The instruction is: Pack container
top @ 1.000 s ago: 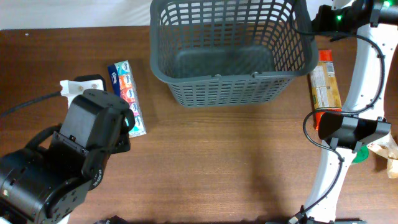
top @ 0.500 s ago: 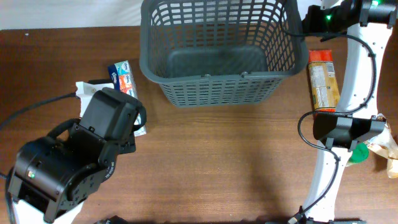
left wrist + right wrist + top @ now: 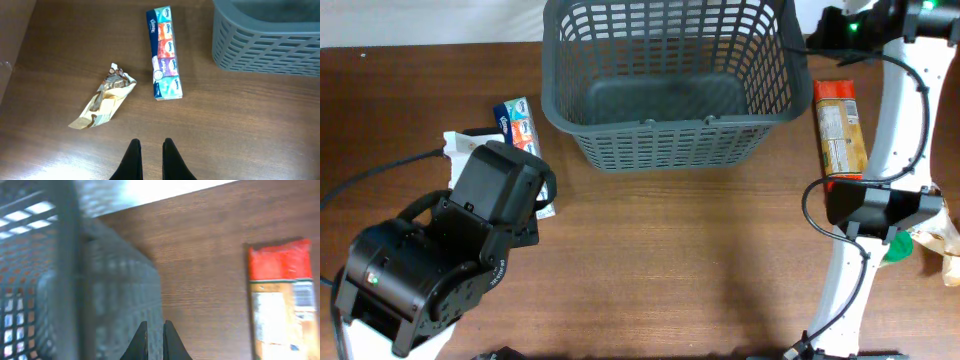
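The dark grey slotted container (image 3: 670, 148) stands at the back middle of the table, with nothing in it. My right gripper (image 3: 812, 36) is at its right rim; in the right wrist view the fingers (image 3: 153, 326) are shut beside the container's wall (image 3: 110, 280). My left gripper (image 3: 149, 146) is shut and empty, hovering over bare wood left of the container (image 3: 265, 50). In the overhead view the left wrist body (image 3: 495, 200) hides its fingers.
A long tissue pack (image 3: 165, 52) lies ahead of the left gripper, also seen overhead (image 3: 517, 122). A crumpled beige wrapper (image 3: 105, 102) lies to its left. An orange-red packet (image 3: 840, 125) lies right of the container. A beige bag (image 3: 945, 245) sits at the right edge.
The container has slid a little to the left with the right gripper at its rim. The left arm sank a little, then held still.
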Robot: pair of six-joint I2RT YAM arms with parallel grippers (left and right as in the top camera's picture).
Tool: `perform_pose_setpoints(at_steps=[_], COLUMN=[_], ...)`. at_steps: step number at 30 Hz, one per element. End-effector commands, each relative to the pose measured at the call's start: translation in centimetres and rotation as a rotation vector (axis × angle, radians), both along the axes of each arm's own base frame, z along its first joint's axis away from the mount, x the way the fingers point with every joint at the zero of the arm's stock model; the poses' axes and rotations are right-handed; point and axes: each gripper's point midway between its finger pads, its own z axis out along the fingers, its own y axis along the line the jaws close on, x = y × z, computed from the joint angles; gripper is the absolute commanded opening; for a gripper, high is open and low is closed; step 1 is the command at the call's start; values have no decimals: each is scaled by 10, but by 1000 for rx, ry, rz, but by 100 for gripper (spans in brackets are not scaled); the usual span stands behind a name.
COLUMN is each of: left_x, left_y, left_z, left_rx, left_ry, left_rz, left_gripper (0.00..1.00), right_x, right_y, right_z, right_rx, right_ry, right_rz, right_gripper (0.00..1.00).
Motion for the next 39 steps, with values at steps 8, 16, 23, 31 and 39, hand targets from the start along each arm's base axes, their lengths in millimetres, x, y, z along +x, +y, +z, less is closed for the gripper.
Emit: perform_pose_setpoints(at_steps=[8, 16, 23, 31, 39], left_x=[6, 23, 25, 27, 53], left_y=[4, 18, 46, 84, 89], left_z=[4, 23, 25, 29, 36], left_rx=[21, 68, 79, 81, 89], left_ry=[-36, -154, -161, -183, -232], left_rz=[14, 95, 205, 363, 369], left_gripper=[2, 10, 8, 6, 7], right_x=[-71, -123, -198, -321, -382], right_y=[-107, -115, -96, -88, -68], right_z=[72, 116, 178, 151, 90], right_rx=[-11, 32, -64, -280, -312], right_ry=[-25, -73, -175, -26, 125], right_rz=[-422, -450, -512, -658, -668], right_gripper=[4, 4, 4, 4, 21])
